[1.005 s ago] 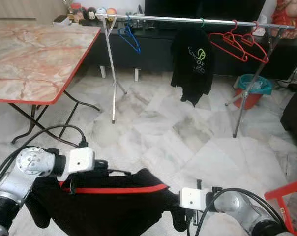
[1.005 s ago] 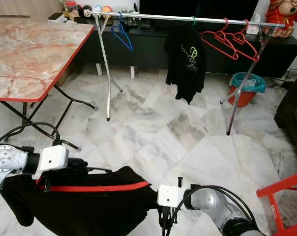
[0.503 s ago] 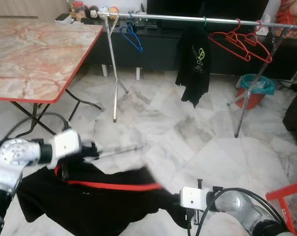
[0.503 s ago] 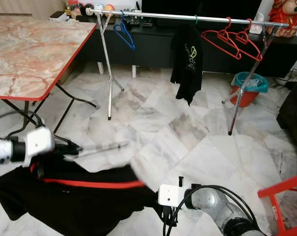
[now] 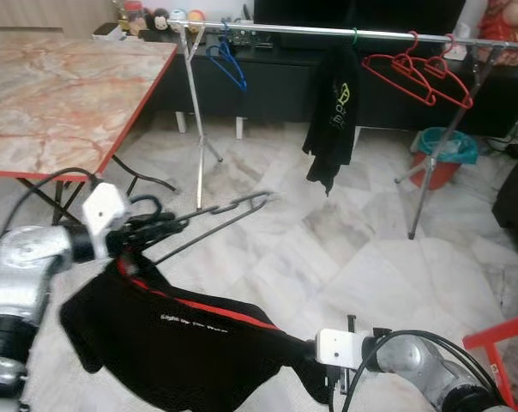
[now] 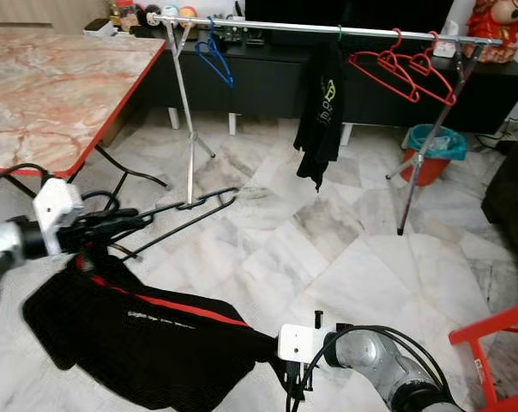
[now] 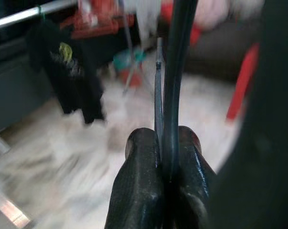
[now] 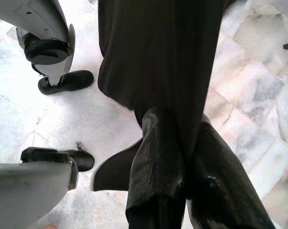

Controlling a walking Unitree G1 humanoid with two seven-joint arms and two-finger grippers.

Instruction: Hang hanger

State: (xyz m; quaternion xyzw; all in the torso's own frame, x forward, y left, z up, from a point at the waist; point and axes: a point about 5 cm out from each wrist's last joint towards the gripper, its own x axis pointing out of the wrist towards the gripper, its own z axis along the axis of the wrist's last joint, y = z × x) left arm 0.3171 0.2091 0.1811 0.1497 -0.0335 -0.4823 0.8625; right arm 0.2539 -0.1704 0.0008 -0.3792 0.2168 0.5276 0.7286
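Your left gripper (image 7: 164,157) is squeezing its two black fingers (image 7: 139,181) together on a dark hanger (image 5: 209,218), held up at the robot's left side above the marble floor (image 5: 353,257). The hanger's thin frame is reaching forward and slightly upward from the fingers, its far end pointing toward the clothes rail (image 5: 328,34). A black garment with a red stripe (image 5: 182,339) is draping down from the hanger near the gripper and sagging across toward the robot's right.

Your right gripper (image 8: 182,157) is sitting lower, well above the floor, with its fingers clamped on a fold of that same garment at its far lower corner.

Beyond both arms, the rail is standing on its metal legs, well apart from the held hanger. It is carrying a blue hanger (image 5: 227,64) near its left end, a black shirt with a green logo (image 5: 336,116) in the middle and red hangers (image 5: 418,73) toward the right. A marble-topped folding table (image 5: 62,94) with a red edge is standing on the left.
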